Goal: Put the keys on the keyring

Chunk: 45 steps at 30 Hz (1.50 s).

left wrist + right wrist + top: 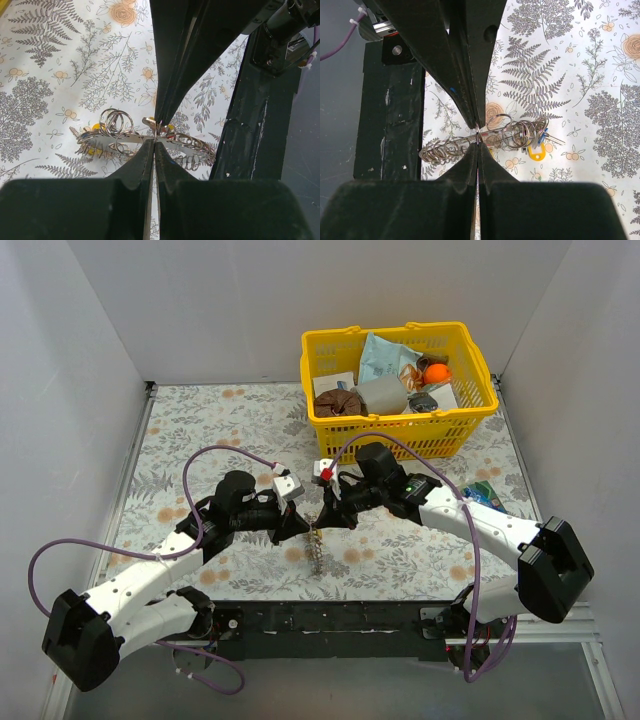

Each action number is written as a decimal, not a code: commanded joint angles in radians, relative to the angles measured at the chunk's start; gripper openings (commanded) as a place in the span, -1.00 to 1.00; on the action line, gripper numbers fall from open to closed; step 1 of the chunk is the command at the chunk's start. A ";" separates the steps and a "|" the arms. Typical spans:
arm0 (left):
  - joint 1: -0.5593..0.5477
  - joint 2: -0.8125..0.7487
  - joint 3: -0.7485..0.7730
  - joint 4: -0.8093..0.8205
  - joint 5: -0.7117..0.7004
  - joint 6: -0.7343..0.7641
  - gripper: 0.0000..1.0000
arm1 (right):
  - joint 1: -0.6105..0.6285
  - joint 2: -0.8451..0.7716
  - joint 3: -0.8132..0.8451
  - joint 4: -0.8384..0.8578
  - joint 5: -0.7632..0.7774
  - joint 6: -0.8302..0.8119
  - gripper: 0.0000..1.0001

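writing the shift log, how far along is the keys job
Done: small rings plus a yellow key and a blue key seem to hang along the keyring. In hand: left gripper and right gripper both pinch the keyring from opposite sides. Left: no loose keys show on the table, but whether every key is threaded is unclear.
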<state>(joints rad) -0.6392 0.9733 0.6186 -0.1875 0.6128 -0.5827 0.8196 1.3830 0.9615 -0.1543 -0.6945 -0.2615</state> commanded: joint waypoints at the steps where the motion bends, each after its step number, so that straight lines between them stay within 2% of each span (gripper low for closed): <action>1: -0.005 -0.036 0.029 0.029 0.028 0.004 -1.00 | 0.004 0.004 0.014 0.050 0.013 0.002 -0.97; 45: -0.005 -0.137 -0.016 0.114 0.027 -0.026 -1.00 | 0.003 -0.001 -0.046 0.064 -0.023 -0.002 -0.97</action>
<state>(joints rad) -0.6392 0.8780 0.5953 -0.1715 0.5949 -0.5922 0.8204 1.3830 0.9257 -0.0853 -0.7197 -0.2600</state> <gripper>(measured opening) 0.018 0.023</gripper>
